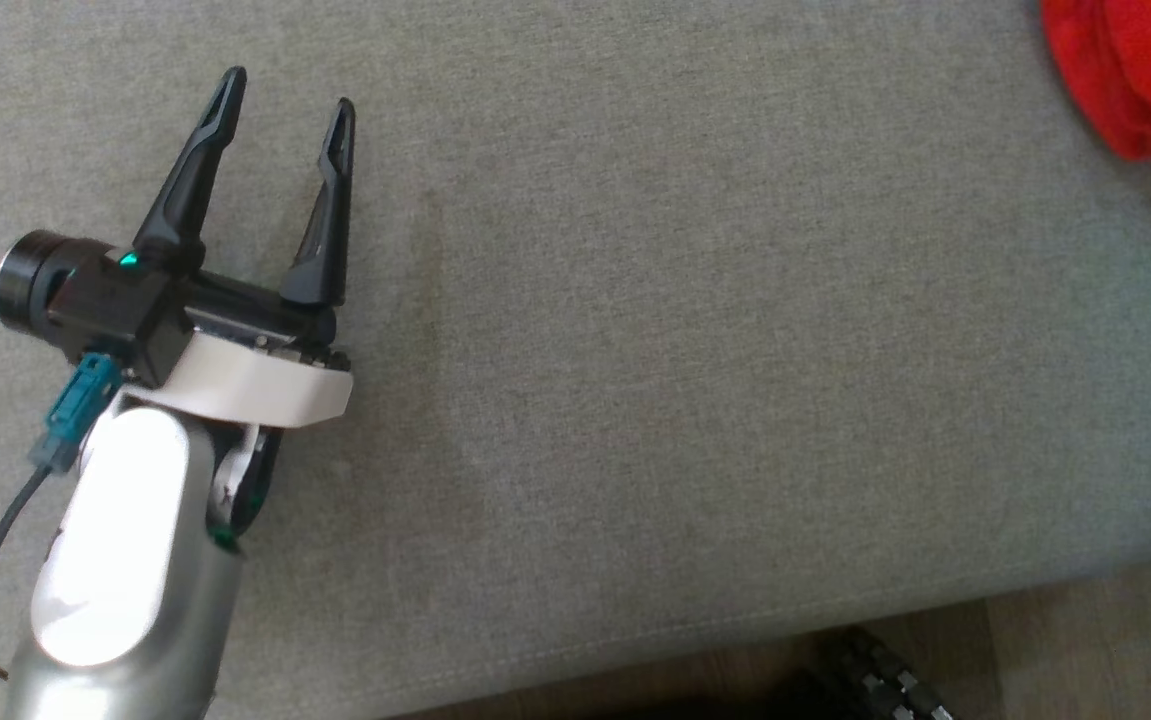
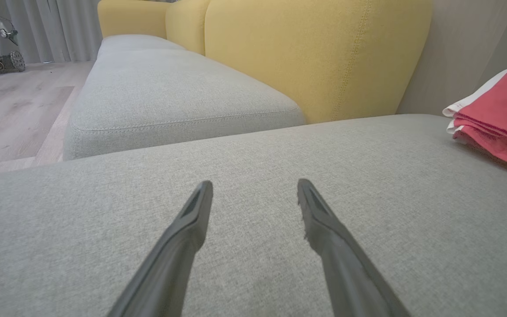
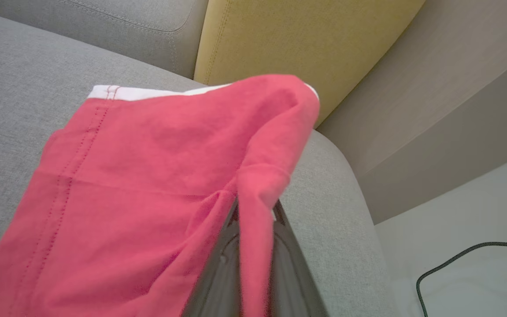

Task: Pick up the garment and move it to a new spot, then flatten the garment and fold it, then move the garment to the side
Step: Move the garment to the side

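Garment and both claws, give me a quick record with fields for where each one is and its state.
garment: red with a white edge, lying on the grey seat cushion
right claw: shut on a fold of the garment
left claw: open, empty, over the cushion, apart from the garment
behind: yellow backrest

no readable text, labels or numbers anywhere here.
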Robot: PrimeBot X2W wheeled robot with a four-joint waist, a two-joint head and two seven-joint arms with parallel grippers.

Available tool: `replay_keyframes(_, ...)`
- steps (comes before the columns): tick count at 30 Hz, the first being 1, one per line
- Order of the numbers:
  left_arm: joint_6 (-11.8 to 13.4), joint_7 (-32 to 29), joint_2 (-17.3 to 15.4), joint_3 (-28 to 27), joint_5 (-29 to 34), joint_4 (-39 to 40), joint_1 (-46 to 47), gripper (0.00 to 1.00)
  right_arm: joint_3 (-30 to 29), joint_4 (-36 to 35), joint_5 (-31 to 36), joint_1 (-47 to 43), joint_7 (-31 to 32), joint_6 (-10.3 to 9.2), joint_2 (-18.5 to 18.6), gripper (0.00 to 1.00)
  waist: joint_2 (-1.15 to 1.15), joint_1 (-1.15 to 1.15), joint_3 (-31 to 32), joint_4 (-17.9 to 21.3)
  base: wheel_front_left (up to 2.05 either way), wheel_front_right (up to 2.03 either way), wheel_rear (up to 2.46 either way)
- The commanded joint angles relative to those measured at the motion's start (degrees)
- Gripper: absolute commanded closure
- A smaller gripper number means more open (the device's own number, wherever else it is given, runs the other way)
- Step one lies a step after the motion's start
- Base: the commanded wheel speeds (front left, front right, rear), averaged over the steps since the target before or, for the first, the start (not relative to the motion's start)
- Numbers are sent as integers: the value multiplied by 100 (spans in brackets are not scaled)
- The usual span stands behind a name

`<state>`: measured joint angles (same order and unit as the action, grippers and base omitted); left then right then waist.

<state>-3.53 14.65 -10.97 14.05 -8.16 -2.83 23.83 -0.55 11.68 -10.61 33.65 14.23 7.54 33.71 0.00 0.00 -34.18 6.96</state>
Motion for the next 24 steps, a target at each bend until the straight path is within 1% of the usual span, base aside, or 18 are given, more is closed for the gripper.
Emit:
replay_keyframes(1, 3, 18, -178, -177, 0, 176, 100, 0, -94, -182, -53, -31, 23, -5, 259, 100, 0, 0, -1, 2, 0, 0, 0)
replay_keyframes(2, 4, 19, -182, -177, -5, 170, 102, 0, -135, -178, -69, -33, -7, -5, 250, 89, 0, 0, -1, 3, 0, 0, 0)
replay_keyframes(3, 6, 20, -186, -177, -9, 167, 105, 0, -176, -169, -86, -34, -34, -5, 231, 55, 0, 0, -3, 6, 0, 0, 0)
replay_keyframes(4, 8, 21, -192, -178, -12, 165, 108, 0, -192, -169, -117, -37, -59, -5, 214, 32, 0, 0, -4, 8, 0, 0, 0)
replay_keyframes(5, 10, 21, -198, -181, -16, 161, 112, 0, -194, -176, -158, -40, -84, -5, 190, 22, 0, 0, -3, 12, 0, 0, 0)
replay_keyframes(6, 16, 23, -207, -183, -24, 154, 118, 0, -199, -185, -161, -50, -120, -5, 160, 0, 0, 0, 3, 22, 0, 0, 0)
replay_keyframes(12, 36, 27, -196, -170, -57, 103, 112, 0, -348, -174, -143, -122, -264, -5, -25, 0, 0, 0, 98, 29, 0, 0, 0)
replay_keyframes(15, 54, 29, -185, -166, -73, 50, 63, 0, -548, -301, -97, -224, -423, -5, -283, 0, 0, 0, 225, 17, 0, 0, 0)
replay_keyframes(17, 78, 30, -177, -186, -96, -11, -5, 0, -705, -446, -54, -337, -543, -5, -600, 0, 0, 0, 367, 19, 0, 0, 0)
replay_keyframes(19, 110, 31, -156, -210, -131, -74, -102, 0, -783, -641, -11, -500, -681, -5, -994, 0, 0, 0, 530, 17, 0, 0, 0)
replay_keyframes(24, 192, 33, -111, -279, -212, -174, -397, 0, -621, -966, 22, -987, -982, -5, -1929, 0, 0, 0, 962, -4, 0, 0, 0)
